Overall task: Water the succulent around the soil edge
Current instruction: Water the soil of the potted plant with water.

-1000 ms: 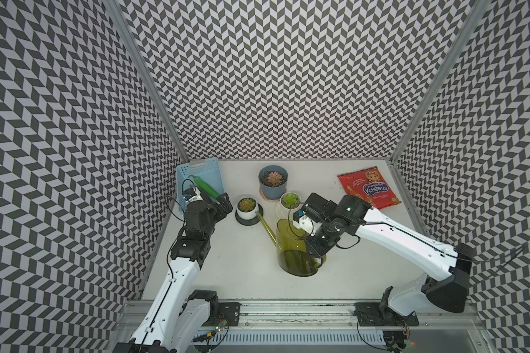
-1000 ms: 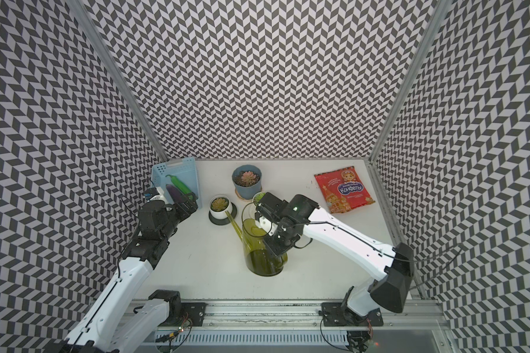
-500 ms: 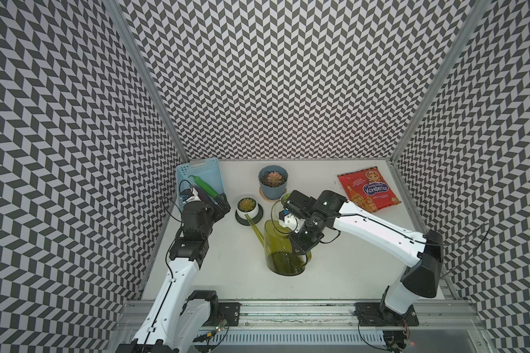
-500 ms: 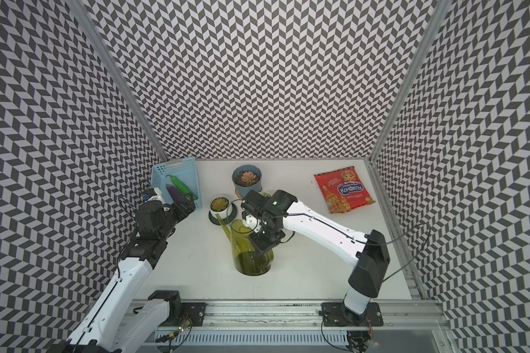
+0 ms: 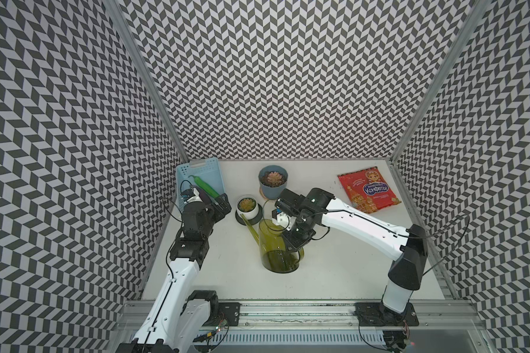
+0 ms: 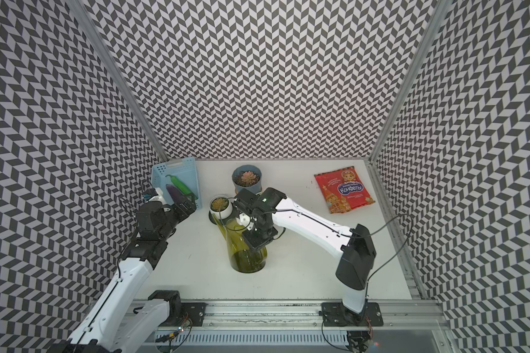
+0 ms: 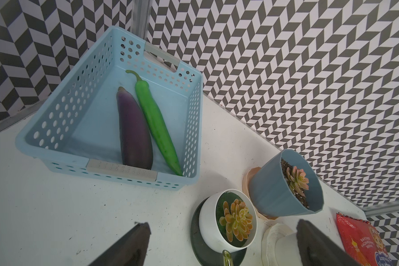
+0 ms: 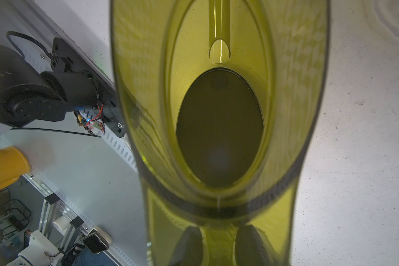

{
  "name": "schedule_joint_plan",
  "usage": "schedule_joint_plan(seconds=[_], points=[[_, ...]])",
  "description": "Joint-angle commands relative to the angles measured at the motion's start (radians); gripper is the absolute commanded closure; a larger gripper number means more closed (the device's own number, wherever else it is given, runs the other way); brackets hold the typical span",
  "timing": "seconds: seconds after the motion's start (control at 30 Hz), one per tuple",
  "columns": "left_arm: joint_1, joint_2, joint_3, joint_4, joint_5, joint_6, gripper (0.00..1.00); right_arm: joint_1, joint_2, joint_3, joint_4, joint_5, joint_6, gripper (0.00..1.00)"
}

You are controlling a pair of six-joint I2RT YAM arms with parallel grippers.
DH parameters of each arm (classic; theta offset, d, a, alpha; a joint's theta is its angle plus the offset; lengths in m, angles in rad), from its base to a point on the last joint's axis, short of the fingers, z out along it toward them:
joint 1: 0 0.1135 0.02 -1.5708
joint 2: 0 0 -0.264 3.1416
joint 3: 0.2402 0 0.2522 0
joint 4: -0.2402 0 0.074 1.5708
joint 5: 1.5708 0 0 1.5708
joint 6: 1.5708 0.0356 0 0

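A translucent green watering can (image 5: 276, 244) (image 6: 244, 244) stands about upright mid-table with dark water in its bottom (image 8: 219, 129). My right gripper (image 5: 293, 243) (image 8: 219, 244) is shut on the can's handle. The spout tip (image 5: 244, 217) (image 7: 227, 255) is beside the white pot (image 5: 253, 211), over its dark saucer. That pot holds a yellow-orange succulent (image 5: 246, 203) (image 6: 218, 203) (image 7: 236, 218). My left gripper (image 5: 222, 205) (image 7: 224, 223) hangs open left of this pot, holding nothing.
A blue pot (image 5: 273, 186) (image 7: 274, 186) with a pink succulent stands behind. Part of another white pot (image 7: 286, 246) shows beside it. A blue basket (image 5: 210, 169) (image 7: 122, 171) with an eggplant and a green pepper sits back left. A red snack bag (image 5: 367, 189) lies back right.
My right arm has carried the watering can leftward, bringing the spout tip up to the white pot. The left arm has hardly moved.
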State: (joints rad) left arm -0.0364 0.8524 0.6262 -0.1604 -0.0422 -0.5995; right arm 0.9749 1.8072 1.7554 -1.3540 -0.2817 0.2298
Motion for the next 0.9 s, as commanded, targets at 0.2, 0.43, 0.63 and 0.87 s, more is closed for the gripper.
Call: schedule_joint_plan(seconds=[0.2, 0.43, 0.63, 0.87], points=[[0.004, -0.009, -0.017, 0.036, 0.026, 0.009, 0.00, -0.014, -0.019, 0.032, 0.033, 0.012, -0.003, 1.00], [0.004, -0.007, -0.019, 0.041, 0.035, 0.005, 0.00, -0.030, -0.037, -0.014, 0.034, 0.029, -0.003, 1.00], [0.004, -0.005, -0.022, 0.046, 0.039, 0.005, 0.00, -0.040, -0.057, -0.031, 0.034, 0.038, 0.005, 1.00], [0.004, 0.000, -0.021, 0.046, 0.042, 0.003, 0.00, -0.062, -0.093, -0.050, 0.033, 0.045, 0.014, 1.00]])
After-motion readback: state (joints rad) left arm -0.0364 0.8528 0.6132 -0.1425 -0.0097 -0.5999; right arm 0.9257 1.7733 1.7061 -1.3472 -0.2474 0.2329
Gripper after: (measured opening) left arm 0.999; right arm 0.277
